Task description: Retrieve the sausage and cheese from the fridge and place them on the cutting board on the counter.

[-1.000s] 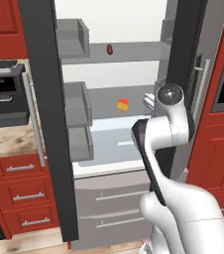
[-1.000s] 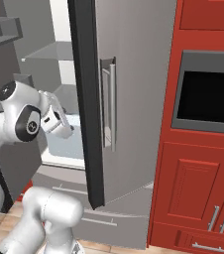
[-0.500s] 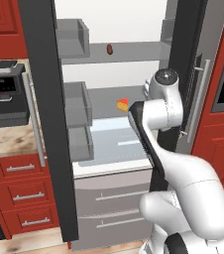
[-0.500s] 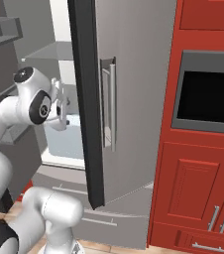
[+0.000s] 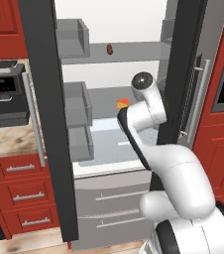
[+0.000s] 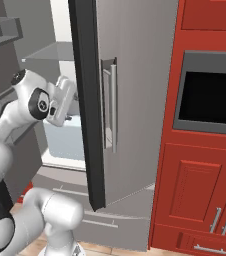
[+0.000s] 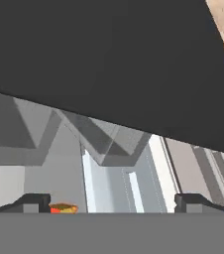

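Orange cheese (image 5: 122,104) now sits near the gripper (image 7: 109,203), which has swung inside the fridge (image 5: 134,54), jaws apart, ready to grab.

cheese (image 5: 122,104): half hidden behind arm, on fridge (image 5: 134,49) middle shelf | sausage (image 5: 109,49): upper shelf, too small for detail | fridge top: cut by frame edge | coffee machine (image 5: 6,94): left of fridge, left side at frame edge | counter (image 5: 5,141): cut at left edge
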